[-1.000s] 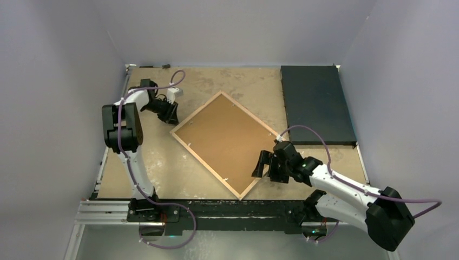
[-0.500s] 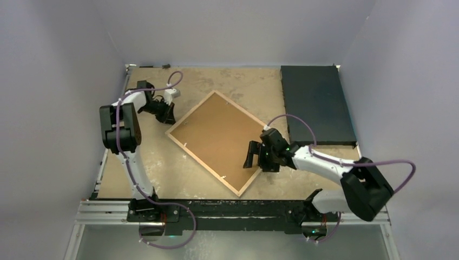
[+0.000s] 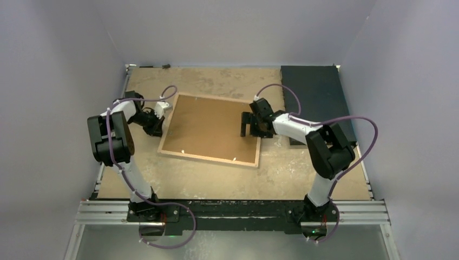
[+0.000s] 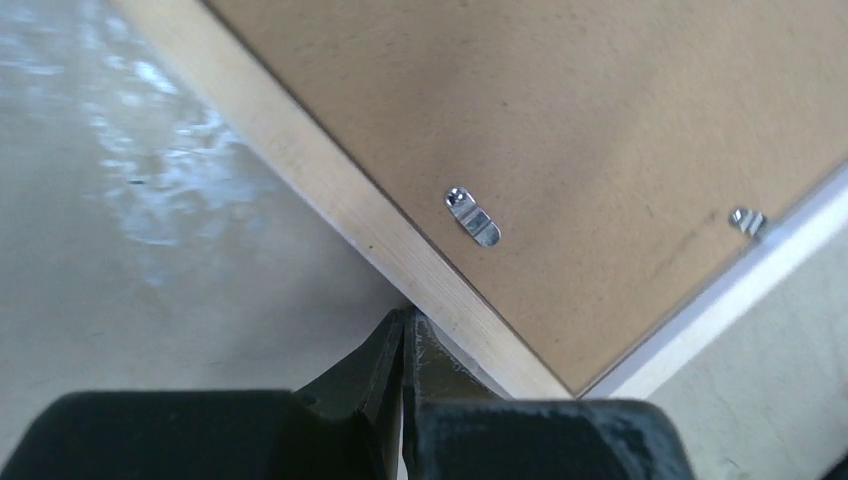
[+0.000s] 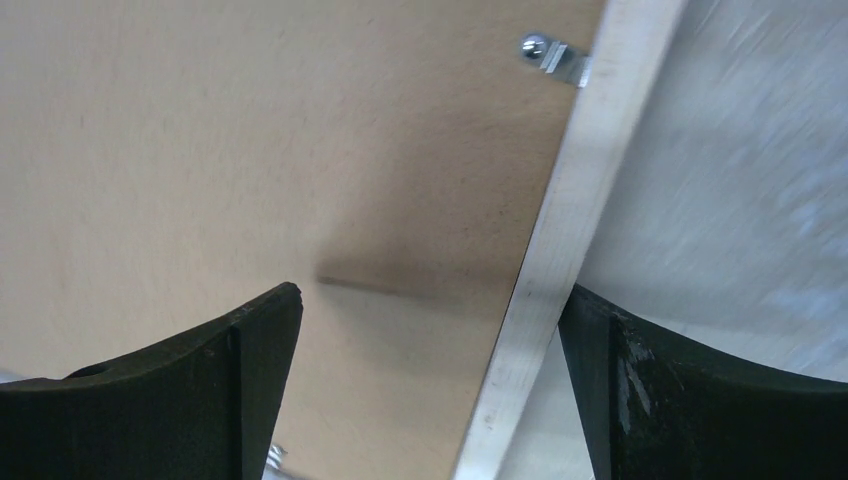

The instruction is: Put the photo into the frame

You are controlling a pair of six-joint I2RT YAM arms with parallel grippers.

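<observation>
A: Where is the frame [image 3: 208,158]?
B: Back-up on the table [image 3: 216,181], surface showing all round
A: Grippers?
B: Left gripper [image 4: 403,325], pressed together, touches its left edge; right gripper [image 5: 430,300], spread, straddles the right edge

Frame [image 3: 207,160], flat, back side up, light wood rim

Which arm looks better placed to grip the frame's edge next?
Probably the right: the right gripper is open, astride one edge of the frame. The left gripper is shut beside its rim.
</observation>
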